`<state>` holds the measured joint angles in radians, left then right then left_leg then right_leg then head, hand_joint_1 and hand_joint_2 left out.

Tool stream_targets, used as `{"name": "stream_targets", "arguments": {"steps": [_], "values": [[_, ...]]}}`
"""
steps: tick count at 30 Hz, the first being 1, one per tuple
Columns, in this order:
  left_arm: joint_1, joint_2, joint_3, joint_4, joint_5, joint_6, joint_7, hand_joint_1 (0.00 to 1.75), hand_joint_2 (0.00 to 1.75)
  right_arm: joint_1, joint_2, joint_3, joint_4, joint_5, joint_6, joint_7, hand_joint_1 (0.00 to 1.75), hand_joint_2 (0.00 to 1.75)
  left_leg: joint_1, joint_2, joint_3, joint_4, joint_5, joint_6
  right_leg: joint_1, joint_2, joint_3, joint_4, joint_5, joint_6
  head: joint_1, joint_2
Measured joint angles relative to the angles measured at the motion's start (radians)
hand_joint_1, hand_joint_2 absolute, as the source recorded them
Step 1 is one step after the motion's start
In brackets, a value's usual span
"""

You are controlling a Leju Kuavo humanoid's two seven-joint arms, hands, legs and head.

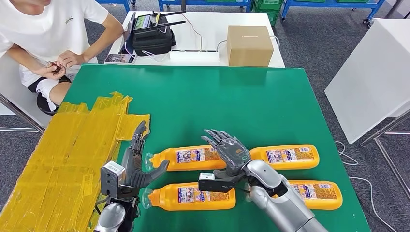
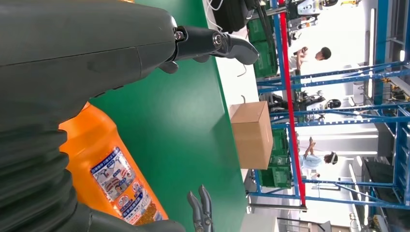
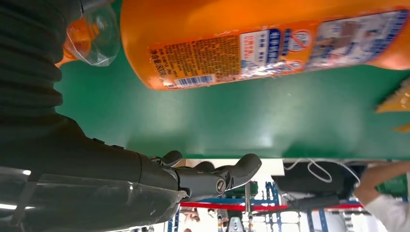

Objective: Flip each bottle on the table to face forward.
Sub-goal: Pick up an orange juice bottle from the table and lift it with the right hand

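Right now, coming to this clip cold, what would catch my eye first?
Four orange bottles lie on their sides in two rows near the front of the green table, labels up. Both hands hover open over them: the left hand by the left bottles' caps, the right hand above the middle of the group. A sheet of yellow tape strips covers the table's left edge, and a seated person waits at the far left corner.

A green table surface [image 1: 232, 96] carries a layer of yellow sheets [image 1: 63, 154] along its left side. Beyond its far edge stands a white table [image 1: 203, 34] holding a brown cardboard box [image 1: 249, 45], a black bag [image 1: 153, 41] with a controller [image 1: 151, 20] on top, and white cables [image 1: 196, 30]. A seated person [image 1: 48, 34] in a white shirt occupies the far left. Blue racks [image 2: 348, 92] line the background.
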<state>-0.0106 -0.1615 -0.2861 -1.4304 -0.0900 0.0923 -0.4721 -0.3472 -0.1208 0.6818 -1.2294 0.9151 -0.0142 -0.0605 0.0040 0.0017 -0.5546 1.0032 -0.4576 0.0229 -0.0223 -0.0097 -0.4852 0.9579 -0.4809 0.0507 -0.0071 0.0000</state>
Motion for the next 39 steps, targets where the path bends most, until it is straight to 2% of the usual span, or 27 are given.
{"name": "stream_targets", "arguments": {"steps": [8,13,20,31,35,39], "values": [[-0.012,-0.007,0.0,0.022,0.003,-0.003,-0.002,0.0,1.75,-0.06,-0.004,0.041,0.087,-0.027,-0.011,0.008,0.0,1.75,0.0,0.0,-0.001,0.0,0.0,0.0,0.0,0.0,-0.001,0.0,0.0,0.0,0.0,0.0],[-0.013,-0.015,0.0,0.034,0.003,-0.008,-0.003,0.0,1.75,-0.093,0.033,0.051,0.139,-0.027,-0.057,0.02,0.0,1.75,0.0,0.0,-0.001,0.0,0.0,0.0,0.0,0.0,-0.001,0.0,0.0,0.0,0.0,0.0],[-0.019,-0.021,-0.002,0.052,0.0,-0.011,-0.002,0.0,1.75,-0.116,0.086,0.056,0.19,-0.026,-0.064,0.023,0.0,1.75,0.0,0.0,-0.001,0.0,0.0,0.0,0.0,0.0,-0.001,0.0,0.0,0.0,0.0,0.0],[-0.025,-0.022,-0.003,0.061,-0.001,-0.012,-0.001,0.0,1.75,-0.128,0.113,0.057,0.229,-0.024,-0.064,0.023,0.0,1.75,0.0,0.0,-0.001,0.0,0.0,0.0,0.0,0.0,-0.001,0.0,0.0,0.0,0.0,0.0],[-0.029,-0.024,-0.004,0.07,-0.001,-0.015,0.0,0.0,1.75,-0.153,0.135,0.06,0.281,-0.035,-0.042,0.026,0.0,1.75,0.0,0.0,-0.001,0.0,0.0,0.0,0.0,0.0,-0.001,0.0,0.0,0.0,0.0,0.0],[-0.038,-0.026,-0.006,0.082,-0.001,-0.016,0.001,0.0,1.75,-0.2,0.162,0.067,0.395,-0.071,0.032,0.037,0.0,1.75,0.0,0.0,-0.001,0.0,0.0,0.0,0.0,0.0,-0.001,0.0,0.0,0.0,0.0,0.0]]}}
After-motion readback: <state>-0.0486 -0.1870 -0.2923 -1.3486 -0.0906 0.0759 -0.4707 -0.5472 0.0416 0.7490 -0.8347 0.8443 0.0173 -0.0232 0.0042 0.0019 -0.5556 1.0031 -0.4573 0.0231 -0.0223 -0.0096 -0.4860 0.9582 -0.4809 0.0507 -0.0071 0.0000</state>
